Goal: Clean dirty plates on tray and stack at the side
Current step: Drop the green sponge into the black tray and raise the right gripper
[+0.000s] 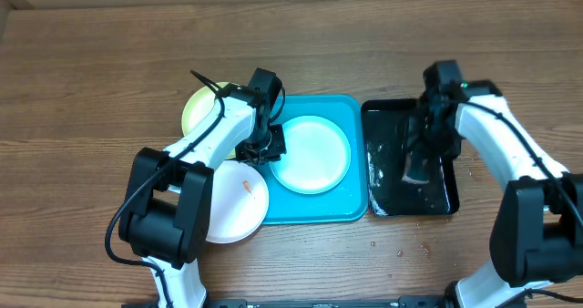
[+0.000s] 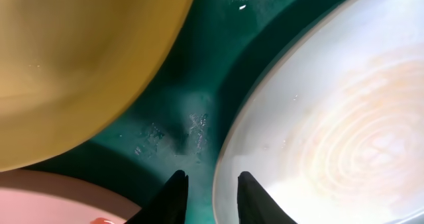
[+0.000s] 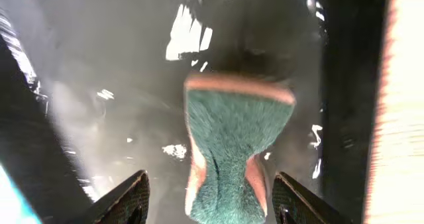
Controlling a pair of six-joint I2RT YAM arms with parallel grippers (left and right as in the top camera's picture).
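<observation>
**Left jaws at a plate rim, sponge loose in the wet tray**

At the left of the overhead frame, the yellow-green plate [image 1: 194, 110] overlaps the upper-left corner of the tray [image 1: 351, 208]. The white plate [image 1: 232, 208], marked with an orange smear [image 1: 248, 188], hangs over the tray's lower-left edge and sits mostly on the tray. Neither reads as a finished stack, so I judge these two to be only pushed aside to free the middle.

Between them the left gripper [image 2: 211, 179] reaches in low. Its jaws are slightly parted and straddle the left rim of the other white plate [image 1: 311, 153], which lies flat in the tray's centre. They clasp nothing that I can see, since the gap is wider than the rim. The low, edge-on approach suits pinching the rim to steady or lift the plate. The plate's face shows faint ring-shaped streaks, so it looks wiped or in need of wiping; I cannot tell which.

To the right, just beside the blue tray, sits the glossy black tray [image 1: 392, 194], its floor wet and glinting. It probably serves as the wetting station. The right gripper [image 3: 211, 184] hovers over it with jaws spread wide and empty. The green sponge [image 3: 235, 131] rests between them with clear space on both sides, waisted in the middle as if from a squeeze.
</observation>
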